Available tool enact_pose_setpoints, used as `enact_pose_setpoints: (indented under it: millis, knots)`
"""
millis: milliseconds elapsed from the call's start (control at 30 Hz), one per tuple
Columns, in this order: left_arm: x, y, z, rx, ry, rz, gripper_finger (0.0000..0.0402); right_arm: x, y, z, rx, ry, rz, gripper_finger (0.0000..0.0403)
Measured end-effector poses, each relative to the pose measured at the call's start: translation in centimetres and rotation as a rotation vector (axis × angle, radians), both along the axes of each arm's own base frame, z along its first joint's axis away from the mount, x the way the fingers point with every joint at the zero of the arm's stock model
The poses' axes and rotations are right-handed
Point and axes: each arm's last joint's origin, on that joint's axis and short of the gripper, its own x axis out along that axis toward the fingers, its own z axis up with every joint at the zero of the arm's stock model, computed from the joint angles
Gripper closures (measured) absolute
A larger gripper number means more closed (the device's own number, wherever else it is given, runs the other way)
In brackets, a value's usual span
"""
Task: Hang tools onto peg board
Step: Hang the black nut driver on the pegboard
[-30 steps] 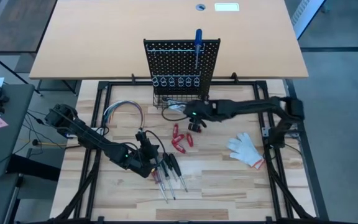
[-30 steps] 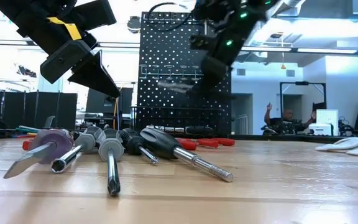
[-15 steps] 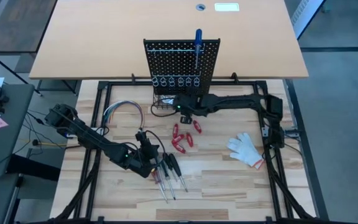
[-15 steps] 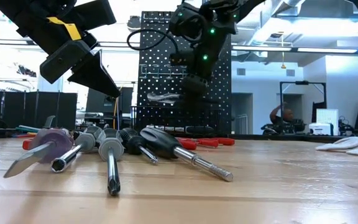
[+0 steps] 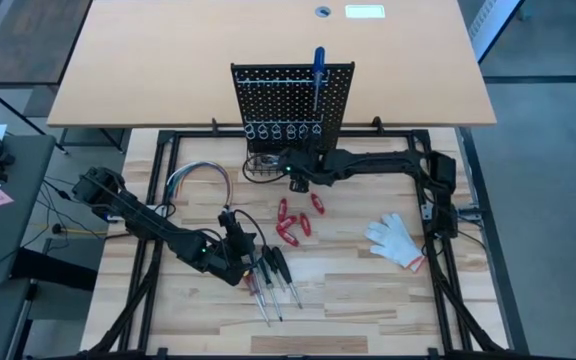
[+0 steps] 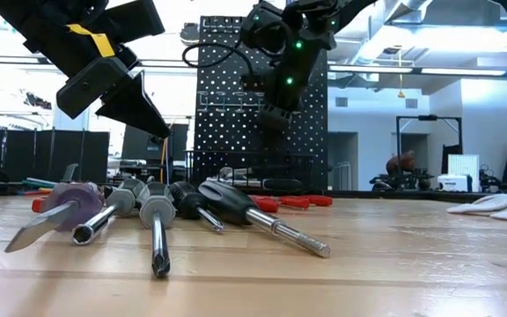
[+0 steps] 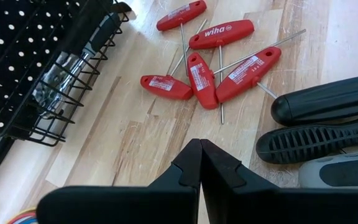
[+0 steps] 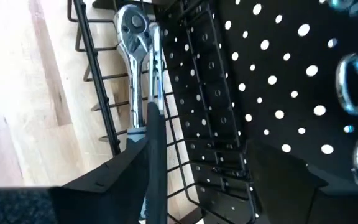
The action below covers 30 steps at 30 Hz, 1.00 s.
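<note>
High view, looking straight down: a black peg board (image 5: 293,100) stands upright at top center of the frame, where a tan tabletop (image 5: 168,60) meets the wooden table (image 5: 368,290). One blue screwdriver (image 5: 318,75) hangs on the board, above a row of silver rings (image 5: 283,130). At the board's foot is a wire basket (image 5: 268,165).

The right gripper (image 5: 290,172) reaches in from the right edge and sits over the basket. Its wrist view shows the fingers (image 8: 114,171) spread apart with nothing gripped, and a silver ratchet (image 8: 132,74) lying in the basket below them.

The left gripper (image 5: 236,232) hangs at lower left of center, jaws pressed together and empty, just beside a fan of screwdrivers (image 5: 273,275) lying on the table. In the low view these lie at lower left, tips toward the camera.

Red T-handle tools (image 5: 296,218) lie scattered at mid-frame, between the basket and the screwdrivers. A white glove (image 5: 398,240) lies at right, and a bundle of coloured wires (image 5: 196,180) at left.
</note>
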Motion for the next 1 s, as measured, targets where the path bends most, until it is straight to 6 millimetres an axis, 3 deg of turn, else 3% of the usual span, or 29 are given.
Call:
enact_pose_setpoints:
  millis: [167, 400, 567, 733, 1000]
  knots:
    - [0.0, 0.0, 0.0, 0.0, 0.0, 0.0, 0.0401, 0.1, 2.7, 0.9, -0.019, 0.001, 0.056, 0.0135]
    - [0.0, 0.0, 0.0, 0.001, 0.001, 0.0, 0.0401, -0.2, 9.3, 1.6, -0.007, 0.035, 0.203, 0.0134]
    - [0.0, 0.0, 0.0, 0.0, 0.0, 0.002, 0.0401, -2.2, 14.7, 2.8, 0.05, 0.037, 0.241, 0.0134]
    - [-0.1, 0.0, 0.0, 0.002, 0.005, 0.003, 0.0401, -4.8, 19.4, 2.1, 0.108, 0.014, 0.271, 0.0134]
    - [0.0, 0.0, 0.0, 0.005, 0.007, -0.001, 0.0401, -9.5, 23.5, 0.0, 0.291, -0.095, 0.208, 0.0134]
